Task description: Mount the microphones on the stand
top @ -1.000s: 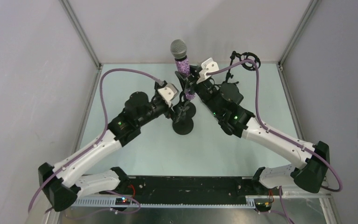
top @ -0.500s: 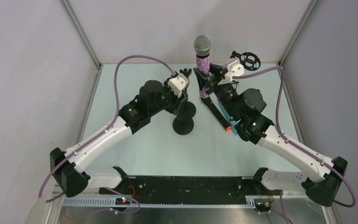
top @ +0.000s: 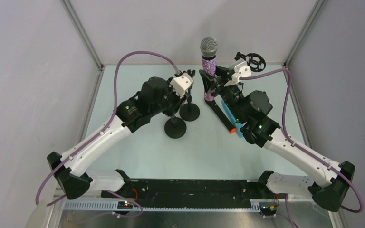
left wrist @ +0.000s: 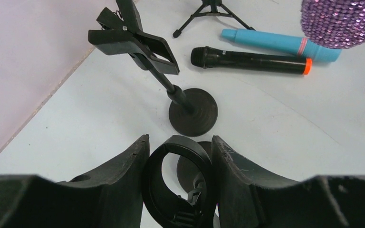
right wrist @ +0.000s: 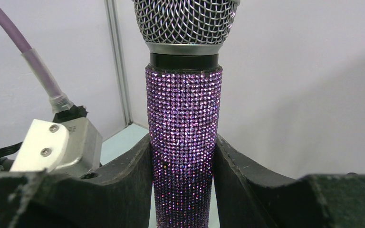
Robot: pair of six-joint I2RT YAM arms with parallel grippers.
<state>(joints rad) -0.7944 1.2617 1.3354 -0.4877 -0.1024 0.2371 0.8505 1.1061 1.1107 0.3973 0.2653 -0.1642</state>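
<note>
Left wrist view: left claw (left wrist: 179, 142) clamps a stand's ring clip (left wrist: 190, 145); black mic (left wrist: 252, 60) and teal mic (left wrist: 275, 43) lie on the tabletop (left wrist: 290, 123). Right claw (right wrist: 183, 142) grips purple mic (right wrist: 183, 109) upright.

Bright, even, diffuse light, soft faint shadows; glints speckle the purple microphone (right wrist: 184, 142)

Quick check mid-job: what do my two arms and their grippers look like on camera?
The left arm and right arm have white link shells with black joint housings, each showing a small green light. A purple cable loops to a white camera block at each wrist. The left gripper and right gripper have thick, matte black, wedge-shaped fingers.
</note>
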